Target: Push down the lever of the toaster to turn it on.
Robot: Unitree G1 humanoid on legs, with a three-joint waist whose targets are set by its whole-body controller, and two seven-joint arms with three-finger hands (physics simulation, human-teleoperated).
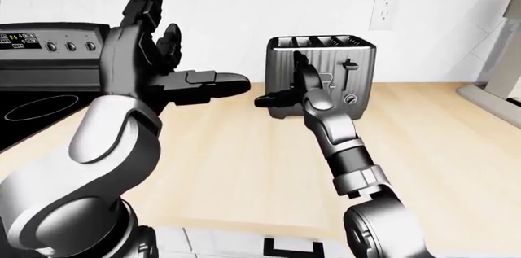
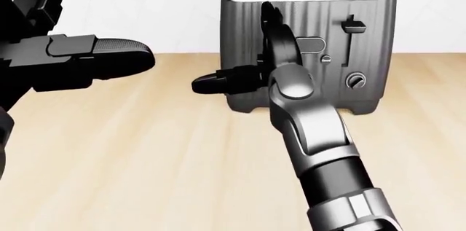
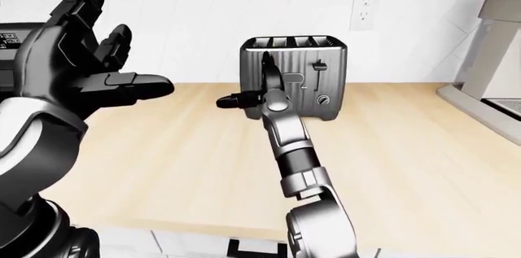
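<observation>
The steel toaster [image 2: 364,50] stands on the wooden counter against the wall, several slots along its top. Its right-hand lever [image 2: 352,24] sits high in its slot, above a round knob [image 2: 354,81]. My right hand [image 2: 251,56] is open against the left half of the toaster's face. Its fingers [image 2: 271,29] point up along that face and its thumb [image 2: 214,83] sticks out to the left. Those fingers hide whatever lever sits on the left half. My left hand [image 1: 175,50] hangs open in the air, left of the toaster and apart from it.
A black stove with a knob panel [image 1: 49,56] borders the counter [image 2: 146,160] at the left of the left-eye view. A wall outlet [image 1: 386,6] sits above the toaster. A grey appliance [image 3: 496,56] stands at the right edge.
</observation>
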